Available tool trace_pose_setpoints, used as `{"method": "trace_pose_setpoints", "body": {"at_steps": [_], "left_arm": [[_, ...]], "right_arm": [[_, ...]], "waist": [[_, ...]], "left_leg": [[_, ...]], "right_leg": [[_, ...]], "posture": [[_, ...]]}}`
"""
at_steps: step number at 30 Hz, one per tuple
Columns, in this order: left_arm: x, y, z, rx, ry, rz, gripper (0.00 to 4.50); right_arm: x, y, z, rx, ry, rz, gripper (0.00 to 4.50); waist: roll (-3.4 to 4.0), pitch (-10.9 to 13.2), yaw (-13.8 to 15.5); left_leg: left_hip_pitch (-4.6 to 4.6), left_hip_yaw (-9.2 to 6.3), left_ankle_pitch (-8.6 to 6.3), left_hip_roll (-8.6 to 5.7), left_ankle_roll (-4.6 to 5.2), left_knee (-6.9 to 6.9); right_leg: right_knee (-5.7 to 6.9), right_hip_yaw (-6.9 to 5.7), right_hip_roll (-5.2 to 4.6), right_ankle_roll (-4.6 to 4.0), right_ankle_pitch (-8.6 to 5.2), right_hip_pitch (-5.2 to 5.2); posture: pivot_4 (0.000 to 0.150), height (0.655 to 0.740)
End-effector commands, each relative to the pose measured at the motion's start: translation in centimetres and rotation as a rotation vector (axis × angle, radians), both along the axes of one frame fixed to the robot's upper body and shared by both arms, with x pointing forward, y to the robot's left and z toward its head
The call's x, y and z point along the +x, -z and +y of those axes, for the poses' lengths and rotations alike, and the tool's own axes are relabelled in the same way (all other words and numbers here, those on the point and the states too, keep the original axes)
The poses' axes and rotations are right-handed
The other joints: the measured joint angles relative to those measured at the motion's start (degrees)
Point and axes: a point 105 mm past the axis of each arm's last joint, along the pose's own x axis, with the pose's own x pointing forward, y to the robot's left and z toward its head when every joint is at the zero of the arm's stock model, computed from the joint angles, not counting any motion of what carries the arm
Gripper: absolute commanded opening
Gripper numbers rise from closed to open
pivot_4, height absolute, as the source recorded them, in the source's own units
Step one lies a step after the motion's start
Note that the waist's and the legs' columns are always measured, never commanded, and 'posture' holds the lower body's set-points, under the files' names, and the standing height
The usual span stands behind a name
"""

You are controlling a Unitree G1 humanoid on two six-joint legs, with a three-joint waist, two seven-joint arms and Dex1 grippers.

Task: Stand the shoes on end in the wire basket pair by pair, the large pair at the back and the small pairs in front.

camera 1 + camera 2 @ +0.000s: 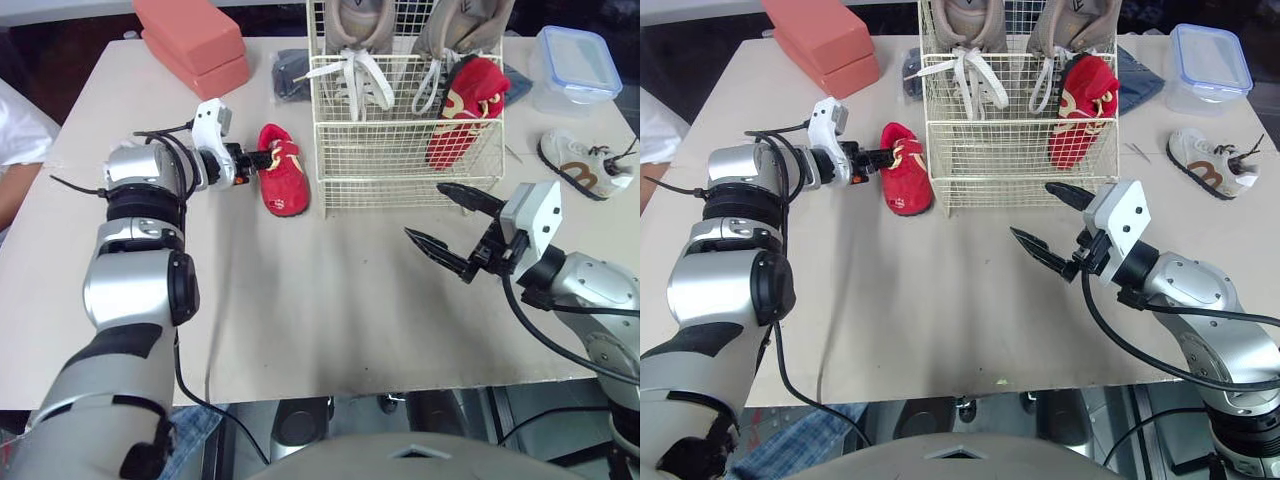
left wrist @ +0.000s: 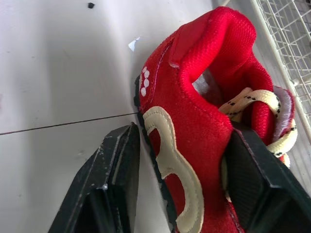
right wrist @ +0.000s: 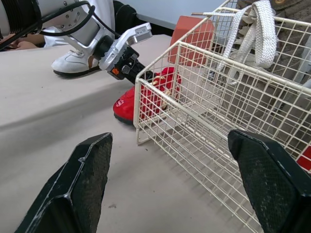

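Note:
The cream wire basket (image 1: 400, 160) stands at the table's far middle. Two large beige lace-up shoes (image 1: 362, 30) stand on end at its back. One small red shoe (image 1: 466, 108) stands in its front right part. Its twin, another red shoe (image 1: 283, 170), lies on the table just left of the basket. My left gripper (image 1: 256, 158) is closing around that shoe's middle; in the left wrist view one finger (image 2: 114, 184) is at the sole and the other presses the collar. My right gripper (image 1: 424, 210) hovers open in front of the basket, holding nothing. A small white shoe (image 1: 582, 166) lies at the right.
A salmon-pink box (image 1: 192, 42) sits at the far left corner. A clear lidded plastic container (image 1: 574, 64) stands at the far right. Something dark (image 1: 291, 72) lies behind the basket's left side. A person's white sleeve (image 1: 15, 125) shows at the left edge.

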Motion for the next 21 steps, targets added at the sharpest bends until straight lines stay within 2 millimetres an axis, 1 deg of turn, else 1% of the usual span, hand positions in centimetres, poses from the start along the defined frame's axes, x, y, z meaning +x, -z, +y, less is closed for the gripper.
{"method": "trace_pose_setpoints", "body": {"at_steps": [1, 2, 4, 5, 8, 9, 12, 13, 14, 16, 17, 19, 21], "left_arm": [[-1.3, 2.8, 1.8, 0.079, -0.022, 0.133, 1.01], [-1.2, 2.6, 1.8, 0.079, -0.023, 0.128, 0.81], [-0.8, 1.8, 2.0, 0.060, -0.045, 0.092, 0.23], [-0.5, 1.4, 2.0, 0.050, -0.057, 0.071, 0.15], [0.4, -1.8, 2.2, -0.060, -0.111, -0.045, 0.15], [0.7, -3.0, 2.7, -0.072, -0.137, -0.091, 0.15], [1.1, -6.1, 4.8, -0.035, -0.225, -0.250, 0.15], [1.2, -7.4, 5.3, -0.023, -0.242, -0.315, 0.15], [1.2, -9.2, 5.6, -0.032, -0.252, -0.398, 0.15], [0.8, -12.2, 5.4, -0.070, -0.249, -0.545, 0.15], [0.3, -14.0, 5.1, -0.096, -0.237, -0.638, 0.15], [-1.1, -16.8, 4.2, -0.117, -0.213, -0.796, 0.15], [-2.4, -18.2, 3.2, -0.137, -0.196, -0.884, 0.15]], "right_arm": [[-0.5, -1.3, 0.5, 0.011, -0.029, -0.068, 3.73], [-0.4, -1.4, 0.5, 0.012, -0.030, -0.069, 3.73], [-0.3, -1.5, 0.4, 0.016, -0.033, -0.071, 3.73], [-0.3, -1.5, 0.4, 0.018, -0.035, -0.071, 3.73], [-0.2, -1.9, 0.3, 0.046, -0.035, -0.074, 3.73], [-0.2, -2.0, 0.3, 0.057, -0.037, -0.077, 3.73], [-0.1, -2.6, 0.3, 0.089, -0.048, -0.089, 3.73], [-0.2, -2.8, 0.3, 0.098, -0.055, -0.095, 3.73], [-0.2, -3.0, 0.2, 0.110, -0.061, -0.103, 3.73], [-0.1, -3.6, 0.1, 0.136, -0.067, -0.119, 3.73], [-0.1, -3.8, 0.1, 0.149, -0.069, -0.128, 3.73], [0.1, -4.5, -0.1, 0.185, -0.069, -0.158, 3.73], [0.3, -5.2, -0.4, 0.221, -0.061, -0.178, 3.73]], "waist": [[-0.01, -0.04, -0.49], [-0.02, -0.05, -0.60], [-0.02, -0.05, -0.62], [-0.03, -0.06, -0.61], [-0.04, -0.05, -0.58], [-0.06, -0.04, -0.59], [-0.18, 0.03, -0.63], [-0.23, 0.06, -0.64], [-0.24, 0.06, -0.60], [-0.25, 0.06, -0.41], [-0.25, 0.06, -0.26], [-0.27, 0.05, 0.17], [-0.27, 0.04, 0.55]], "left_leg": [[0.01, 0.00, 0.00, 0.00, 0.00, 0.00], [0.03, 0.02, 0.00, 0.01, 0.00, 0.00], [0.05, 0.04, 0.00, 0.01, 0.00, 0.00], [0.04, 0.03, 0.00, 0.01, 0.00, 0.00], [0.02, 0.00, 0.00, 0.02, 0.00, 0.00], [0.00, -0.02, 0.00, 0.02, 0.00, 0.00], [-0.03, -0.06, 0.01, 0.02, -0.01, 0.01], [-0.05, -0.07, 0.01, 0.03, -0.01, 0.01], [-0.09, -0.08, 0.02, 0.05, -0.04, 0.01], [-0.13, -0.10, 0.03, 0.05, -0.06, 0.01], [-0.14, -0.10, 0.03, 0.04, -0.06, 0.01], [-0.17, -0.12, 0.03, 0.02, -0.06, 0.02], [-0.18, -0.10, 0.03, -0.01, -0.06, 0.03]], "right_leg": [[0.01, 0.00, 0.00, 0.00, 0.00, 0.00], [0.03, 0.04, -0.01, 0.00, 0.00, 0.00], [0.05, 0.05, -0.01, 0.01, 0.00, 0.00], [0.05, 0.05, -0.01, 0.01, 0.00, 0.00], [0.04, 0.05, -0.02, 0.00, 0.00, 0.00], [0.05, 0.06, -0.03, 0.00, 0.00, 0.00], [0.05, 0.07, -0.05, -0.01, 0.01, -0.01], [0.05, 0.10, -0.06, -0.02, 0.01, -0.03], [0.05, 0.13, -0.06, -0.02, 0.02, -0.06], [0.03, 0.11, -0.10, -0.03, 0.02, -0.06], [0.03, 0.10, -0.11, -0.03, 0.02, -0.06], [-0.03, 0.08, -0.23, -0.03, 0.02, -0.05], [-0.03, 0.06, -0.42, -0.02, 0.03, -0.04]], "posture": [[0.150, 0.6860], [0.150, 0.6860], [0.150, 0.6860], [0.150, 0.6860], [0.150, 0.6860], [0.150, 0.6860], [0.150, 0.6860], [0.150, 0.6860], [0.150, 0.6860], [0.150, 0.6860], [0.150, 0.6860], [0.150, 0.6860], [0.150, 0.6860]]}}
